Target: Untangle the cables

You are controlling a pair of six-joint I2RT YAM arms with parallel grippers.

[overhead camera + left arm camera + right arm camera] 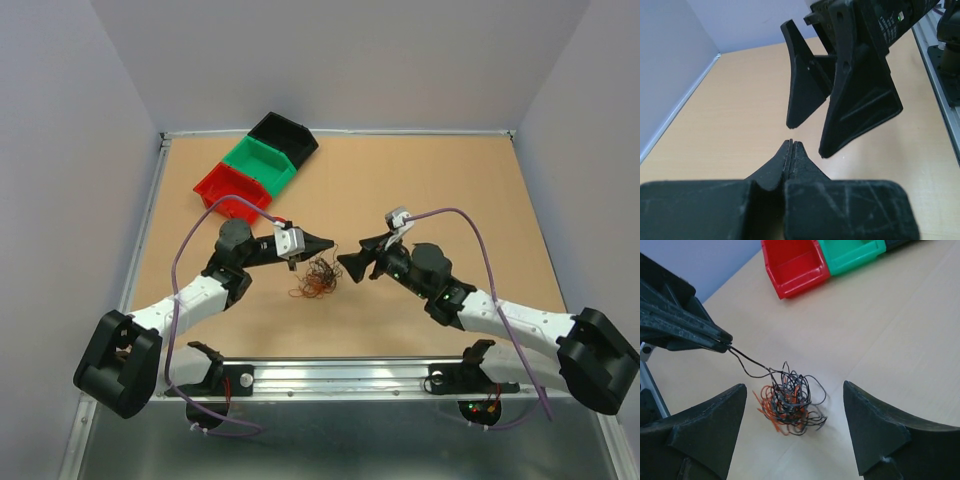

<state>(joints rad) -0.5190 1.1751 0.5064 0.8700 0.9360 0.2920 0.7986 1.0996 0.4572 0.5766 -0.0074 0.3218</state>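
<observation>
The cables [791, 402] are a small curly tangle of orange, red and dark strands hanging above the tan table, also seen from the top [318, 278]. One dark strand [747, 360] runs up out of the tangle to my left gripper [727, 346], whose jaws are shut on its end. In the left wrist view that gripper [791, 142] is pressed shut and the cables are hidden beneath it. My right gripper [794, 386] is open, its fingers standing wide on either side of the tangle and above it, touching nothing. From the top, the left gripper [330, 243] and the right gripper [343, 262] almost meet tip to tip.
A red bin [232, 190], a green bin [262, 163] and a black bin [285, 136] stand in a diagonal row at the back left. The right gripper's fingers [860, 100] loom just beyond the left tips. A metal rail [350, 372] runs along the near edge.
</observation>
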